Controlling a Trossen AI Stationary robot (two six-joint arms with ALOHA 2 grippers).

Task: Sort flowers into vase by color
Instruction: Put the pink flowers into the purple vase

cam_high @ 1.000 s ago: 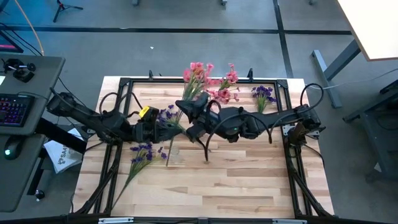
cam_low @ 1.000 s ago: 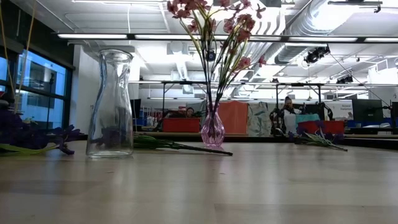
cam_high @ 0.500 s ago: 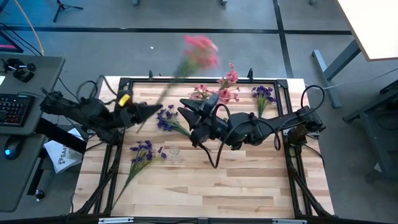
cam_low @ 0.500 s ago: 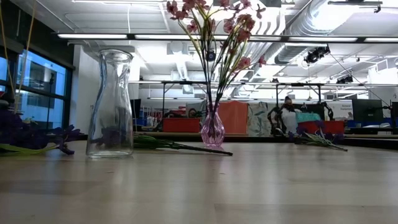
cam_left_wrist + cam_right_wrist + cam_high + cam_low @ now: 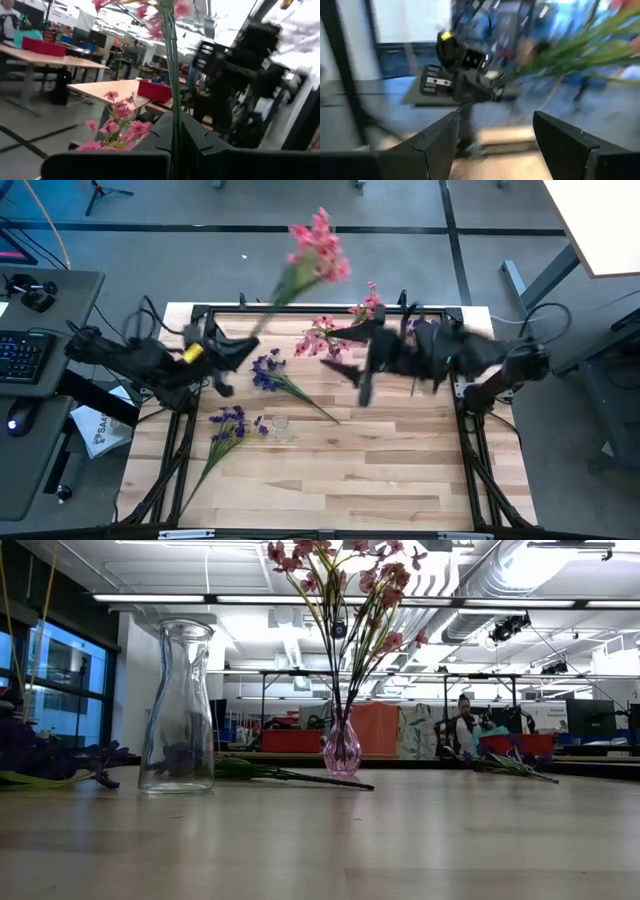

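My left gripper (image 5: 250,346) stands near the table's far left, shut on a pink flower spray (image 5: 316,250) whose blossoms reach out over the far edge. My right gripper (image 5: 352,366) hangs open above the table's far middle, nothing between its fingers (image 5: 440,142). A small pink vase (image 5: 342,748) stands on the table with pink flowers (image 5: 345,590) in it. A clear glass vase (image 5: 180,705) stands upright beside it. Purple flowers (image 5: 270,372) lie flat on the wood, with more purple flowers (image 5: 228,426) nearer the left edge. Neither gripper shows in the low view. My left gripper pinches the pink spray's green stem (image 5: 175,142) between its two fingers, at the stem's lower part. The fingers point about level toward the table's right and lie across the stem. The spray is lifted clear, slanting up and away with its blossoms (image 5: 165,15) on top.
A third purple bunch (image 5: 424,332) lies at the far right. A black frame (image 5: 200,315) runs round the table. Most of the near half of the wooden top (image 5: 340,480) is bare. People and tables show in the room beyond.
My right gripper has opened, let go of the pink spray and drawn back up and toward the table's right edge, rolling as it went. My left gripper, still shut on the stem, has moved toward the far left and rolled; the spray has swung up, its blossoms past the far edge.
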